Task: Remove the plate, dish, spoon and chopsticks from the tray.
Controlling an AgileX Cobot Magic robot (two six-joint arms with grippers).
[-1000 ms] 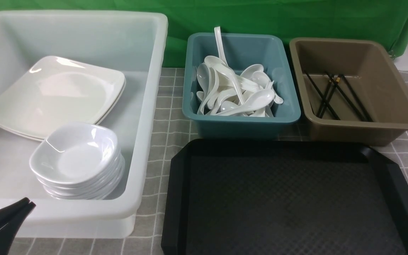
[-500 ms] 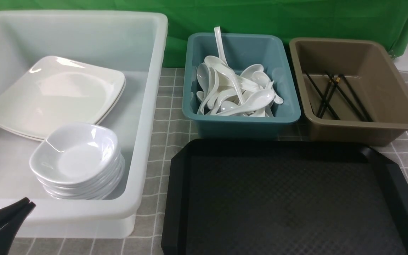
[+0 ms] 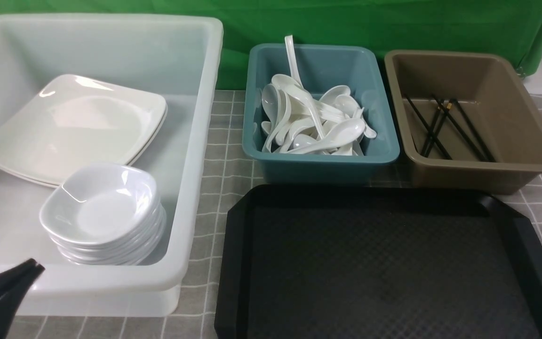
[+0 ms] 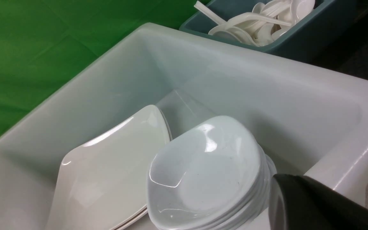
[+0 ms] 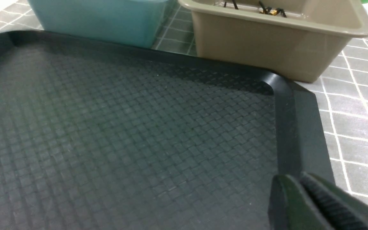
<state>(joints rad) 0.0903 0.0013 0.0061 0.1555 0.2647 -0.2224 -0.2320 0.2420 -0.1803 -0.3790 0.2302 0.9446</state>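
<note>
The black tray (image 3: 238,263) has nothing on it; its textured floor and rim (image 5: 295,127) fill the right wrist view. Two white square plates (image 3: 73,127) and a stack of small dishes (image 3: 101,207) lie in the white tub (image 3: 195,141). Several spoons (image 3: 318,127) fill the teal tub (image 3: 322,162). Black chopsticks (image 3: 450,129) lie in the brown tub (image 3: 482,176). My left gripper (image 3: 35,268) is shut and empty at the white tub's near rim, beside the dishes (image 4: 203,172). My right gripper (image 5: 299,177) hovers over the tray's near right part, jaws a crack apart, holding nothing.
The three tubs stand in a row behind and to the left of the tray, on a grey checked cloth (image 3: 224,155). A green backdrop (image 3: 393,23) hangs behind them.
The left gripper's tip has shifted slightly in the front view. The tubs, tray and tableware have not moved.
</note>
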